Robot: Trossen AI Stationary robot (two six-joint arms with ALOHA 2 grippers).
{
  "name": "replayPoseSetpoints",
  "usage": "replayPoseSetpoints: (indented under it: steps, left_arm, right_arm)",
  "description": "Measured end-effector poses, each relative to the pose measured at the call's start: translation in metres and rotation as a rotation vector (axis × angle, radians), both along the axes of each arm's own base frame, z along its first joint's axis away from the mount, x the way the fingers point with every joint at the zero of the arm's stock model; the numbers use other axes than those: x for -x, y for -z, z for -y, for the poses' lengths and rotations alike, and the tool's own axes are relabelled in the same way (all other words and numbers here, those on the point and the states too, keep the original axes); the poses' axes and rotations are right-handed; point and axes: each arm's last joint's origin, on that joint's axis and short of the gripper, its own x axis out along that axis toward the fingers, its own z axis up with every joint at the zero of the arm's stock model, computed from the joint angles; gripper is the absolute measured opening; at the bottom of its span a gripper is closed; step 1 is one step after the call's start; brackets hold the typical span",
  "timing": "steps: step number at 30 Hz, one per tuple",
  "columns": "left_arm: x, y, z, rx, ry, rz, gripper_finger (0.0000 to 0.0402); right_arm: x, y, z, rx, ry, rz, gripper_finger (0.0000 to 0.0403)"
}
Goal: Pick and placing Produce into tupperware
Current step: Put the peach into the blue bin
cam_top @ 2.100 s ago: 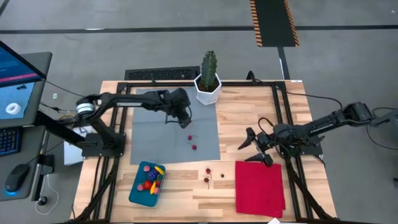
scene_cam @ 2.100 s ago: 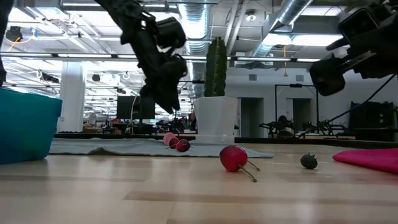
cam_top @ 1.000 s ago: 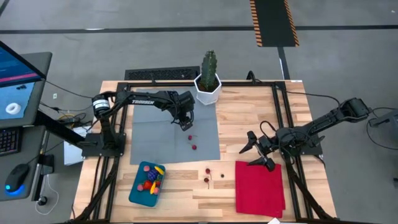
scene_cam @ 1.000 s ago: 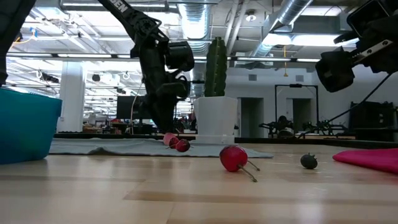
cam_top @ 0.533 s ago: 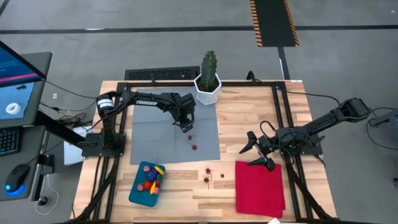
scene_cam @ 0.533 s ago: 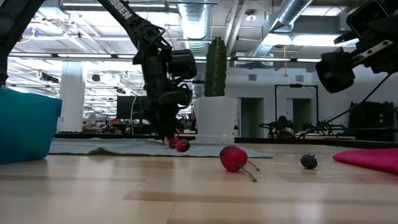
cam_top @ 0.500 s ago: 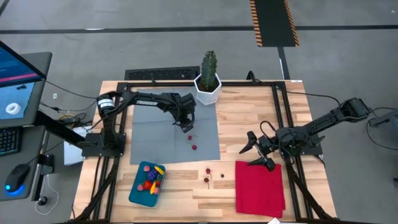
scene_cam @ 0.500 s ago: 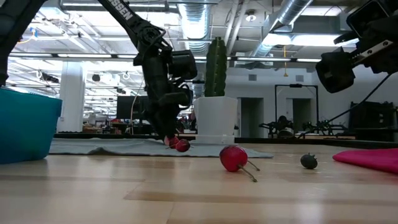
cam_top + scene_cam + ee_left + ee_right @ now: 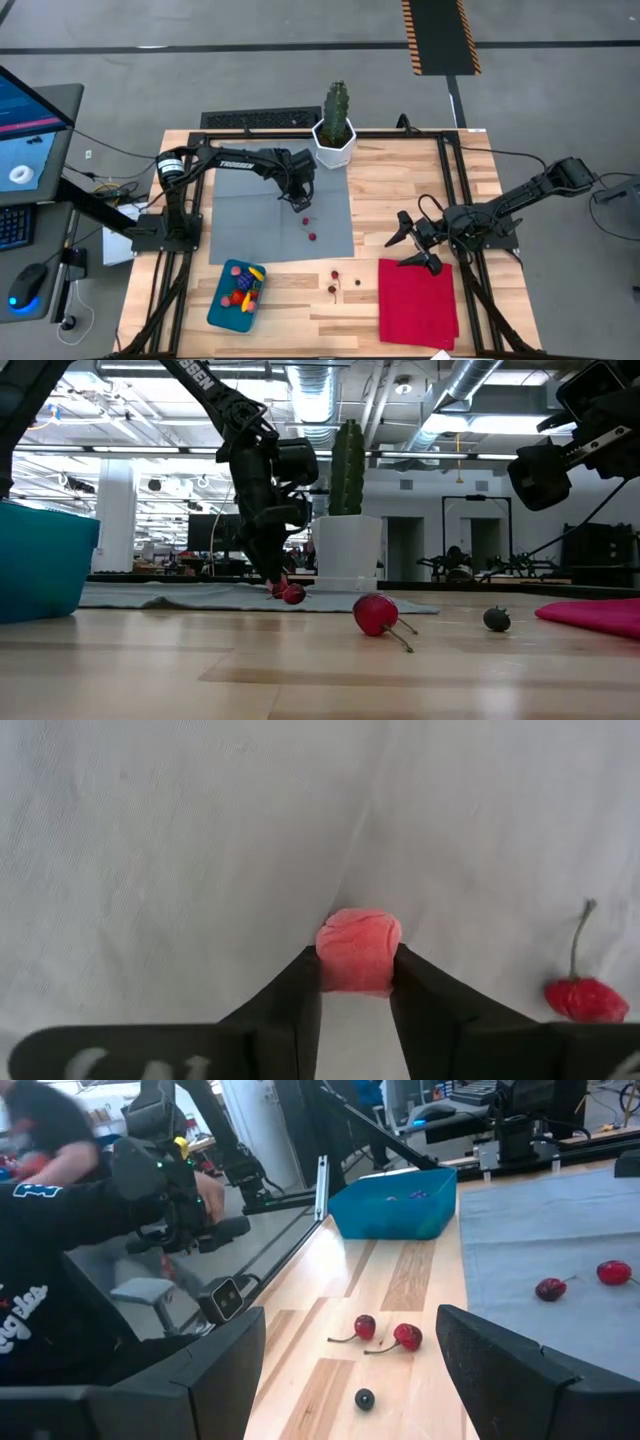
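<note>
- Teal-blue tupperware (image 9: 236, 295) sits at the near-left of the wooden table (image 9: 400, 180), just off the grey mat (image 9: 250, 225); it holds several small produce pieces, red, yellow and what may be purple, too small to name.
- Pink produce piece (image 9: 358, 949), soft-looking with a creased top, lies on the mat, pinched between the left gripper (image 9: 356, 988) fingers.
- Red cherry (image 9: 586, 998) with a thin stem lies on the mat just beside it; a second lies a little nearer (image 9: 312, 237).
- On bare wood between the mat and the red cloth (image 9: 417, 300): two red stemmed cherries (image 9: 383, 1333) and a dark berry (image 9: 365, 1399).
- Right gripper (image 9: 410, 240) hangs splayed, holding nothing, by the cloth's far edge.
- Green cactus in a white pot (image 9: 335, 130) stands at the mat's far corner.
</note>
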Motion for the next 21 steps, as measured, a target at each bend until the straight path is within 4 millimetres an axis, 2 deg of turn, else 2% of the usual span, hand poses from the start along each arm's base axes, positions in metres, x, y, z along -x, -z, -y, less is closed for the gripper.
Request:
replayPoseSetpoints:
  steps: [4,12,15,21]
  left_arm:
    - [-0.003,-0.007,0.004,0.007,0.034,-0.02,0.0098]
    - [-0.019,-0.032,0.029,-0.05,0.185,-0.05,0.01]
    - [-0.021,-0.041,0.048,-0.082,0.237,-0.131,0.0099]
    - [-0.026,-0.048,0.108,-0.171,0.397,-0.203,0.0099]
  right_arm:
    - [0.0,0.0,0.0,-0.002,0.0,-0.001,0.0317]
    - [0.0,0.0,0.0,-0.016,0.002,-0.008,0.0317]
    - [0.0,0.0,0.0,-0.028,0.004,-0.014,0.0317]
    - [0.0,0.0,0.0,-0.033,0.006,-0.016,0.0317]
